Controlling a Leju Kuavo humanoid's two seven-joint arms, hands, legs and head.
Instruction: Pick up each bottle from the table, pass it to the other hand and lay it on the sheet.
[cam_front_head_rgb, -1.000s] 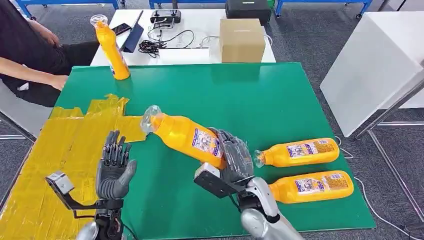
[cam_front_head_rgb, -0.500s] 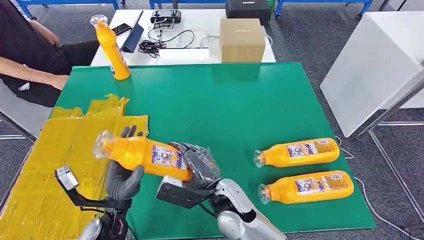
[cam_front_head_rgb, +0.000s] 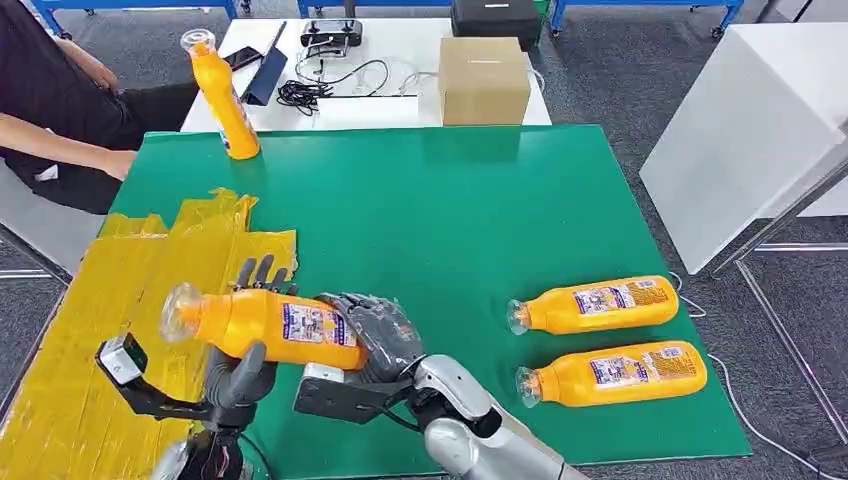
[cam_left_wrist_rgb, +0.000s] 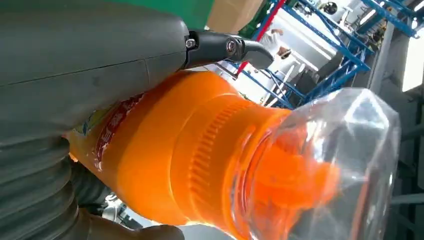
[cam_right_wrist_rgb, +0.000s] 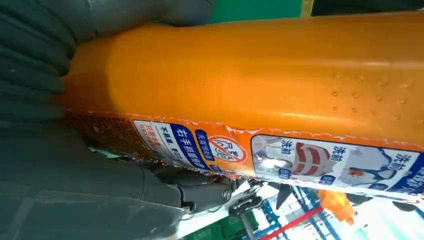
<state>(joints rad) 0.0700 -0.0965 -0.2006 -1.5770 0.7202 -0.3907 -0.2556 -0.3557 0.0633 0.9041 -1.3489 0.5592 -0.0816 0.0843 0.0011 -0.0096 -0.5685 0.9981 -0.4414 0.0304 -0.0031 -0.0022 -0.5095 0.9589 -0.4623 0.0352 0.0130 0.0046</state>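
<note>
My right hand (cam_front_head_rgb: 375, 335) grips an orange bottle (cam_front_head_rgb: 270, 325) by its base and holds it level above the table's front left, clear cap toward the yellow sheet (cam_front_head_rgb: 110, 290). The bottle's neck end lies across my left hand (cam_front_head_rgb: 240, 370). That hand's fingers (cam_front_head_rgb: 258, 272) stand straight up behind the bottle and its thumb stands in front of it. The left wrist view shows the bottle (cam_left_wrist_rgb: 200, 165) close against the thumb (cam_left_wrist_rgb: 90, 65). The labelled bottle (cam_right_wrist_rgb: 260, 75) lies in my right hand (cam_right_wrist_rgb: 65, 175) in the right wrist view. Two more bottles (cam_front_head_rgb: 595, 305) (cam_front_head_rgb: 610, 373) lie at the right; a third (cam_front_head_rgb: 222, 95) stands far left.
The green table (cam_front_head_rgb: 450, 210) carries the crumpled yellow sheet on its left side. Behind it stand a cardboard box (cam_front_head_rgb: 484, 80) and cables on a white table. A person (cam_front_head_rgb: 60, 120) sits at the far left. A white block (cam_front_head_rgb: 740, 120) stands to the right.
My right hand has carried the bottle leftward and levelled it, from the table's middle to my left hand. The left hand has come under the bottle's neck end.
</note>
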